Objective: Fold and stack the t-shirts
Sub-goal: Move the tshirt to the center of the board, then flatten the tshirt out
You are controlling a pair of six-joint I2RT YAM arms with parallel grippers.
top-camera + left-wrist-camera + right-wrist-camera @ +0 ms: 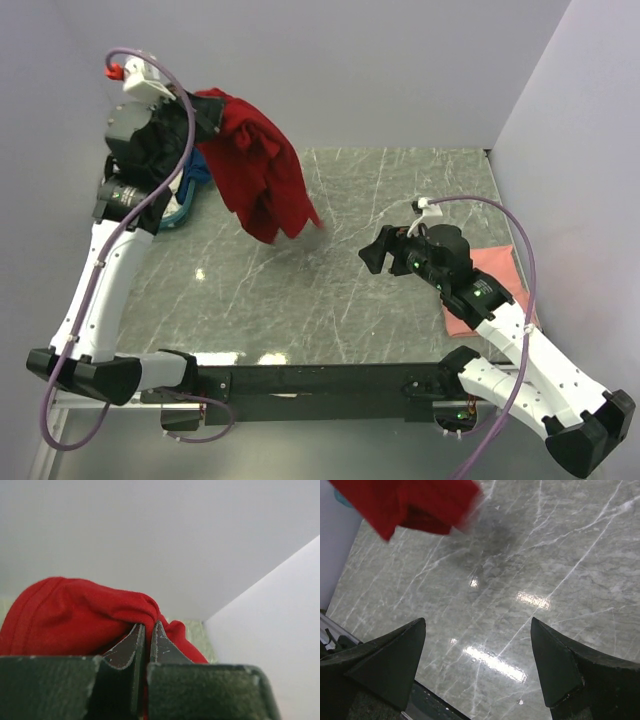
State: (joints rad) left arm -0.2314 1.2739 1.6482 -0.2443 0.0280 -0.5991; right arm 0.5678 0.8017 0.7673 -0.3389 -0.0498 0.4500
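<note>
My left gripper (pixel 205 112) is raised high at the back left and is shut on the deep red t-shirt (pixel 258 170), which hangs bunched from it with its lower end just above the table. In the left wrist view the jaws pinch a fold of the red shirt (pixel 75 620) at the gripper (pixel 148 626). My right gripper (pixel 370 255) is open and empty, well above the table's middle right. In the right wrist view the gripper (pixel 477 625) faces bare marble, with the red shirt's hem (pixel 415 505) at the top left. A salmon pink t-shirt (pixel 490 275) lies flat under the right arm.
The teal basket (pixel 190 200) stands at the table's left edge behind the left arm, with dark blue cloth in it. The grey marble table (pixel 330 300) is walled at the back and right. A black rail (pixel 320 382) runs along the near edge.
</note>
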